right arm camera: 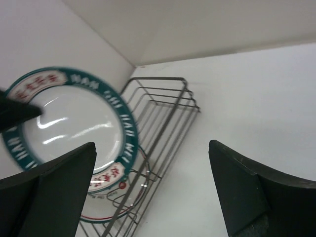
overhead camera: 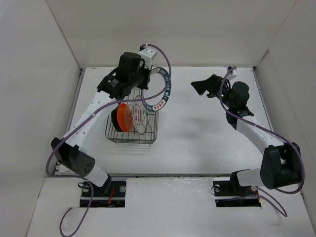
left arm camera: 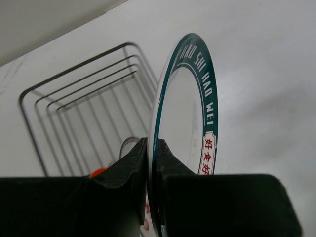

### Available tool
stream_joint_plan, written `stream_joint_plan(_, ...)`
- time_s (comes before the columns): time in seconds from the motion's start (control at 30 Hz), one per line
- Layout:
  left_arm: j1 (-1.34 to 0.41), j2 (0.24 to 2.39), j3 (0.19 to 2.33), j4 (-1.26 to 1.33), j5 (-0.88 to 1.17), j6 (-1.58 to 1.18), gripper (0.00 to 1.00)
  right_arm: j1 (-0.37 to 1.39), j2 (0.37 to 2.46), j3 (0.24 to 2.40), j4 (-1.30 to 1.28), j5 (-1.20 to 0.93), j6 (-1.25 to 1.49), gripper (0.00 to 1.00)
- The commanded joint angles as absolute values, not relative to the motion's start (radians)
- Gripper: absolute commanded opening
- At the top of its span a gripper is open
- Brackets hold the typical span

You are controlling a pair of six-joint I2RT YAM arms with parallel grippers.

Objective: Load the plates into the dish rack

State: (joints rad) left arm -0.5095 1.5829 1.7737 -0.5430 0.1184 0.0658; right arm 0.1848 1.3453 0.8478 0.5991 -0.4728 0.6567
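Above the white worktop [overhead camera: 197,143], the green-rimmed plate [left arm camera: 187,113] is clamped upright in the left end effector [left arm camera: 153,158], the dish rack [left arm camera: 84,94] seemingly beneath it; the right end effector [right arm camera: 152,148] is spread wide, empty.

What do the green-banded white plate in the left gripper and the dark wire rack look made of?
White round plate with dark green rim band: likely glazed ceramic, possibly melamine; glossy, sharp light streaks on its face. Dark wire dish rack: metal, thin bent rods with a dull sheen; coating cannot be told.
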Motion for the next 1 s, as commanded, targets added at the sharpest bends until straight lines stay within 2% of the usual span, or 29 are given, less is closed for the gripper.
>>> stream_joint_plan(0.0, -0.577, 1.433, 1.673, -0.494, -0.281, 0.077, 0.00, 0.195, 1.318, 0.904, 0.379, -0.302, 0.568, 1.00)
stream_joint_plan(0.23, -0.644, 1.397, 1.620, -0.598, -0.542, 0.015, 0.00, 0.195, 1.338, 0.913, 0.319, -0.259, 0.568, 1.00)
stream_joint_plan(0.37, -0.678, 1.446, 1.647, -0.696, -0.639, -0.063, 0.00, 0.204, 1.347, 0.893, 0.310, -0.259, 0.578, 1.00)
stream_joint_plan(0.77, -0.698, 1.531, 1.709, -0.816, -0.603, -0.147, 0.00, 0.193, 1.338, 0.871, 0.273, -0.248, 0.589, 1.00)
stream_joint_plan(0.97, -0.698, 1.531, 1.674, -0.816, -0.582, -0.176, 0.00, 0.163, 1.318, 0.862, 0.264, -0.268, 0.589, 1.00)
